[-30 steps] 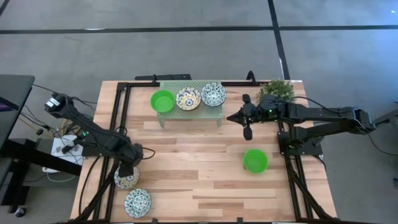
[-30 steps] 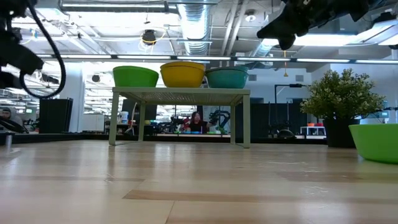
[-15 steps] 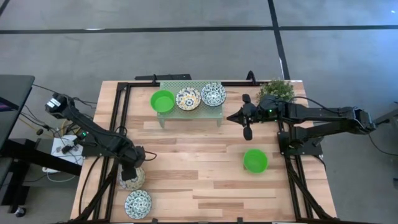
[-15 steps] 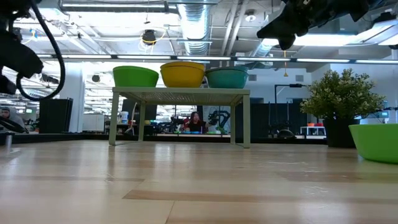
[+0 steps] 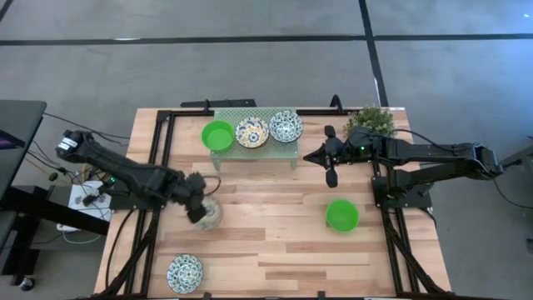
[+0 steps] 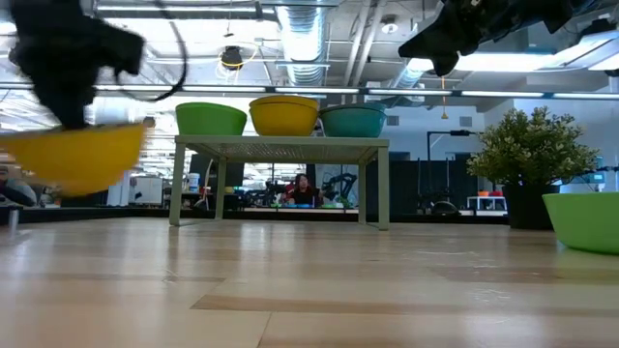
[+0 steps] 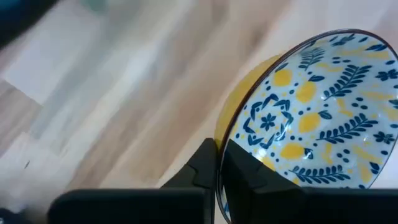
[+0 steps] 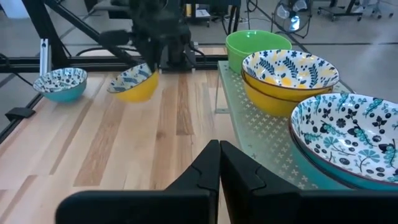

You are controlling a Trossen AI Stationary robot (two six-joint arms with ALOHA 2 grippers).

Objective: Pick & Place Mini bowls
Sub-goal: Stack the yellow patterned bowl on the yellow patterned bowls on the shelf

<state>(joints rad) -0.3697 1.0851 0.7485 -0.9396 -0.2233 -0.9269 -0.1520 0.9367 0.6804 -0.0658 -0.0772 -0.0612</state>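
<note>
Left claw (image 5: 198, 210) pinches the rim of a yellow-and-blue floral mini bowl (image 5: 208, 212), holding it tilted above the wooden surface (image 5: 266, 242), short of the mesh rack (image 5: 287, 151). Glazed, rigid and probably breakable, it looks prone to pivoting in this thin rim pinch. Right claw (image 5: 331, 177) hangs shut and empty beside the rack.

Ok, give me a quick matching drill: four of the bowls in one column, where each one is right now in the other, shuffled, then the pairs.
Bowls:
1. yellow lemon-pattern bowl in the left gripper
2. lone green bowl
3. teal floral bowl by the front edge
4. green bowl next to two patterned bowls

Places:
A. on the mesh rack, at its left end
B. on the table, front left corner
C. lifted off the table, gripped by its rim
D. on the table, right side, below the right gripper

Pairs: 1-C, 2-D, 3-B, 4-A
</note>
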